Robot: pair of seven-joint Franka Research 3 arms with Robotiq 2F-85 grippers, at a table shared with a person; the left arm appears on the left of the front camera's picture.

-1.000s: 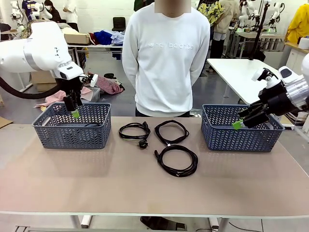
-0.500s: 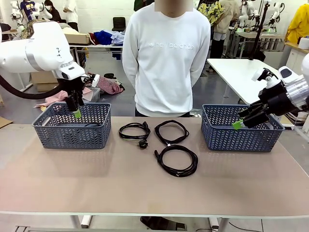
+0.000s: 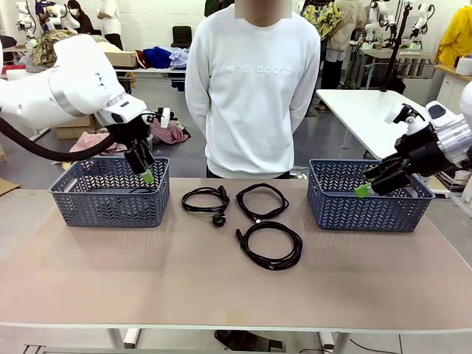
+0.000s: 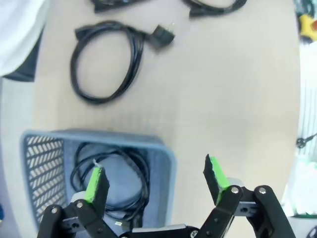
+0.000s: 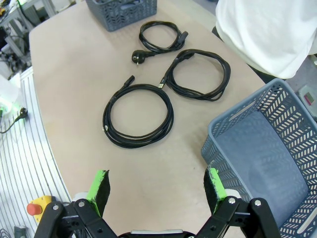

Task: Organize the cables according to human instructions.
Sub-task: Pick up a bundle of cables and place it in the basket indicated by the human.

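Tabletop (image 3: pixel 221 295): bare along the robot's edge. Nearest item is the first cable (image 3: pixel 269 265), a flat black coil lying between the two end effectors and closer to the robot than either. Just beyond it lie the second cable (image 3: pixel 285 203), about midway between the end effectors, and the third cable (image 3: pixel 219 219), with a chunky plug, on the left end effector's side; all three lie separately. Left end effector (image 3: pixel 146 175): fingers spread wide, gripping nothing, hanging above the left basket (image 3: pixel 110 203) at the end nearest the coils. Its wrist view shows the fourth cable (image 4: pixel 143 178) coiled on the basket floor directly below it, with the third cable (image 4: pixel 134 59) ahead on the tabletop. Right end effector (image 3: pixel 363 189): fingers likewise apart and empty, tilted towards the coils, poised over the near rim of the right basket (image 3: pixel 369 214). Its wrist view places that basket (image 5: pixel 297 124) to one side and the first cable (image 5: pixel 168 119) ahead. Farthest, a person (image 3: pixel 251 88) in a white sweatshirt stands at the far edge, between the end effectors.
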